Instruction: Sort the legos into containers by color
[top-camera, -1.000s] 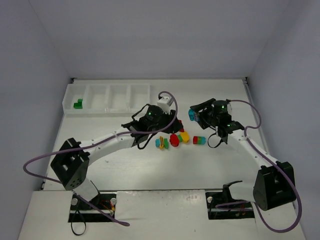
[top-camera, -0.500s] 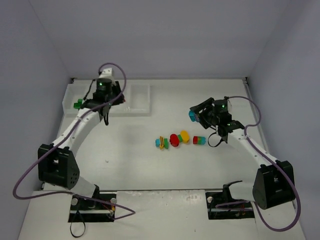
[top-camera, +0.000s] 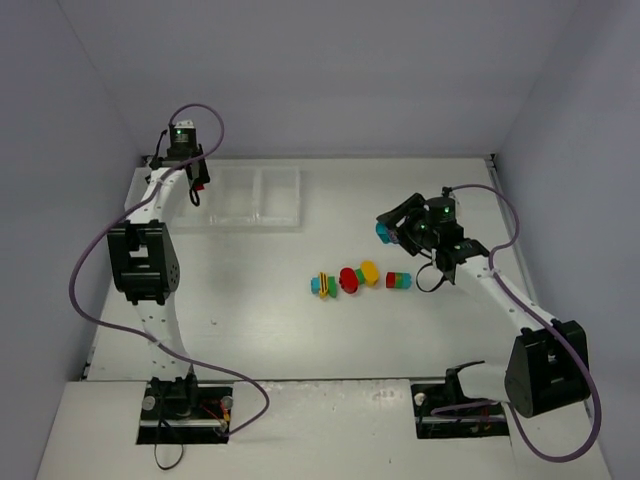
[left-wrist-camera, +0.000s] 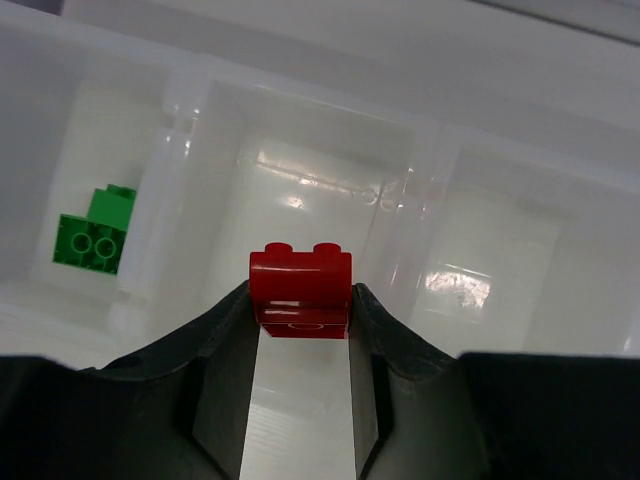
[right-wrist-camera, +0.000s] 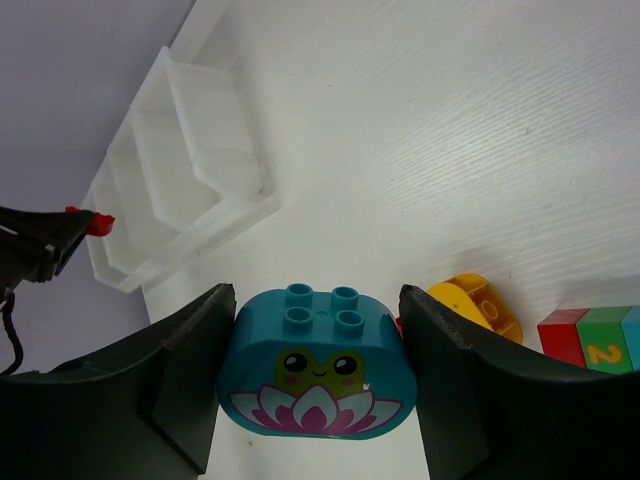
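Your red brick (left-wrist-camera: 300, 290) sits clamped between the two fingers of the left gripper (left-wrist-camera: 301, 312), its two studs pointing away from the wrist, so this gripper is closed on it. Directly beyond the fingertips is the translucent tray (left-wrist-camera: 190, 95), and the brick hangs over the compartment next to the end one. Whether it touches the floor there, you cannot tell. The end compartment, to the left of the fingers, holds a green brick (left-wrist-camera: 95, 235). On the other arm, the cyan brick (right-wrist-camera: 316, 365), printed with a small face and a flower, is gripped between the fingers of the right gripper (right-wrist-camera: 317, 335), which is shut on it above the table (right-wrist-camera: 450, 120). Past this gripper's right finger, down on the table, lie a yellow rounded brick (right-wrist-camera: 475, 305) and, further right, a striped stack (right-wrist-camera: 595, 340) of red, green and blue. The tray is far ahead and to the left of this gripper.
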